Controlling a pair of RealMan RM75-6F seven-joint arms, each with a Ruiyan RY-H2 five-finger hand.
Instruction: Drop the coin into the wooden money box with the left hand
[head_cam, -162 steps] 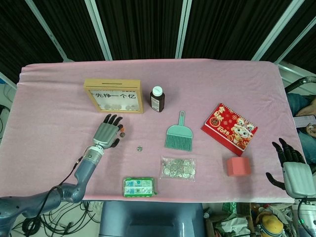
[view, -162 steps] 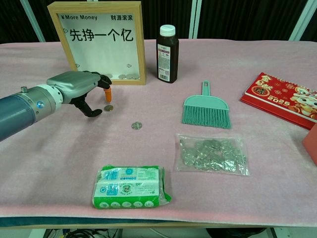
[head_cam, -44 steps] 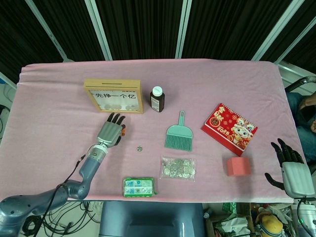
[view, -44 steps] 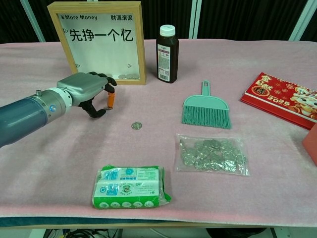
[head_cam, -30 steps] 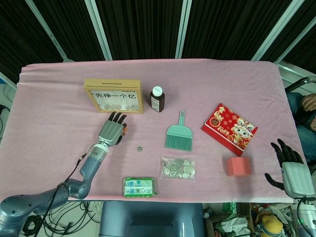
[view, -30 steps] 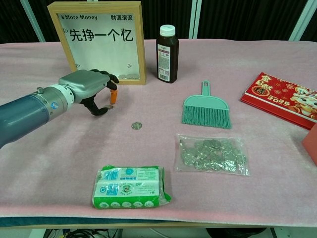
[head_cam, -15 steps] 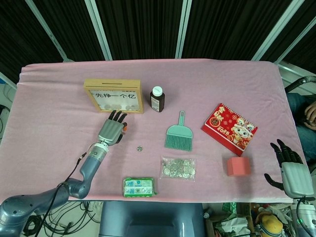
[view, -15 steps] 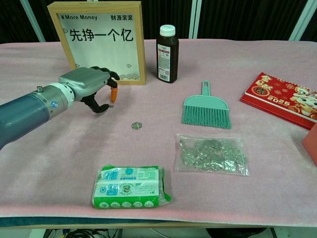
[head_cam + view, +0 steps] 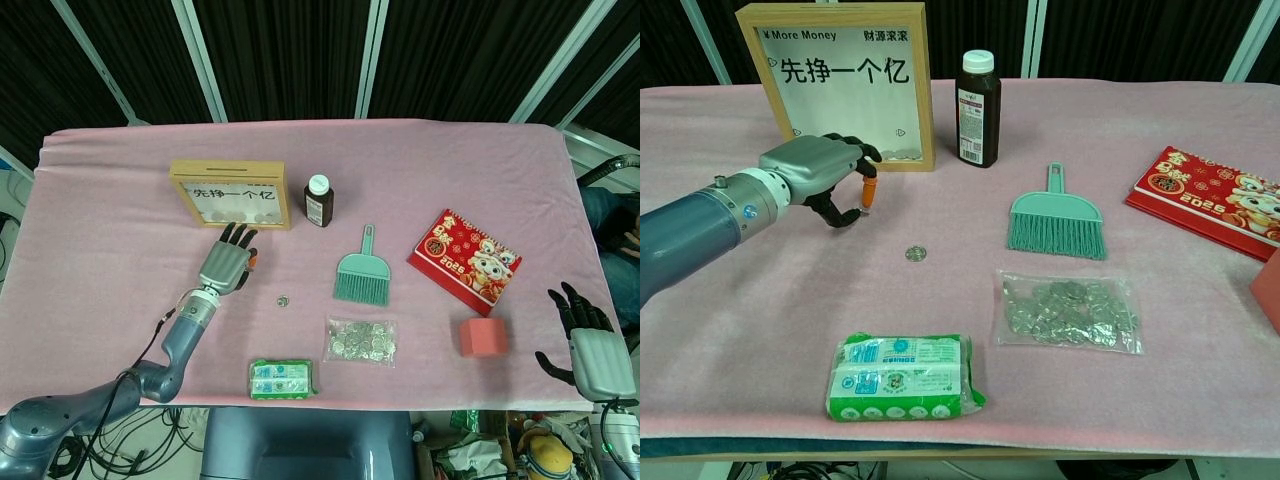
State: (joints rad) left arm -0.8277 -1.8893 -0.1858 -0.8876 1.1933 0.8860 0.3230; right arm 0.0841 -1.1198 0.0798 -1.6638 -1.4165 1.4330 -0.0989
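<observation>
In the chest view's upper left, the left robot hand (image 9: 820,175) pinches the coin (image 9: 862,208) just before the wooden money box (image 9: 845,85), presumably to carry it toward the box's top.

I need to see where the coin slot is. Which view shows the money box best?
The head view: it looks down on the money box, showing the dark slot in its top edge. The chest view shows only its front face, with the lettering and coins inside.
</observation>
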